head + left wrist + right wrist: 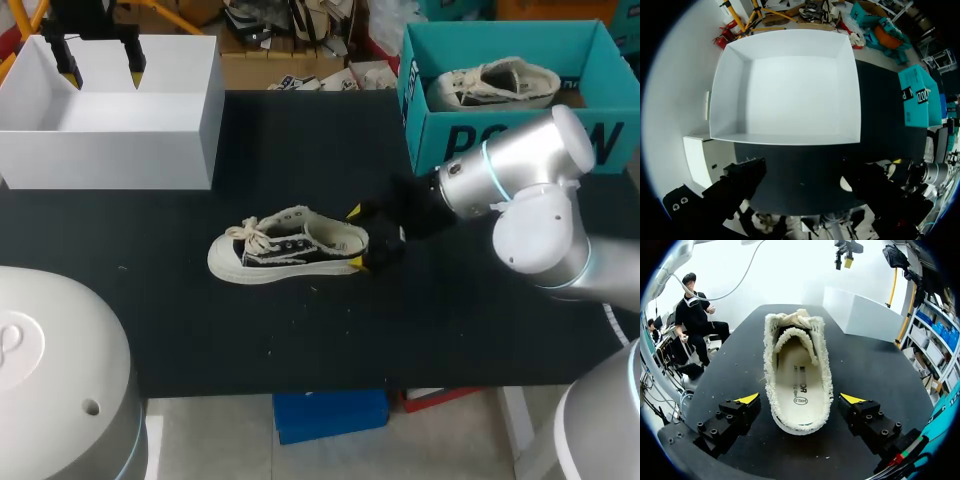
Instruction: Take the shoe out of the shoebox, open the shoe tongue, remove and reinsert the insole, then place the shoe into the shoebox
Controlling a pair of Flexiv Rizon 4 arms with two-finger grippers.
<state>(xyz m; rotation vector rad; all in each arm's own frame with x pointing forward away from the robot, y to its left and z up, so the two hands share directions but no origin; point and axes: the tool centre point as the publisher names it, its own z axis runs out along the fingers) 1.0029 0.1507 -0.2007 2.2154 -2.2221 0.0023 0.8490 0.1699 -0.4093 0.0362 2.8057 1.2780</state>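
The right end effector (800, 400) stood open astride the heel of the shoe (285, 250) without touching it, the heel partly hidden from above, and the left end effector (102, 70) hung open over the white box (150, 150).

Head view: light is even and diffuse, coming from overhead, with no hard shadows. The matte black desk (300, 340) gives no glare. The cream-and-black canvas low-top shoe (290, 250) throws only a thin, soft shadow along its sole. The silver housing of the right arm (540, 190) carries broad, soft highlights. The white open cardboard box (110, 130) at the desk's far left corner is very bright.

Left wrist view: the box floor is evenly lit and its inner walls are slightly greyer. The left pincer (802, 177) is dark and underexposed.

Right wrist view: the insole is well lit.
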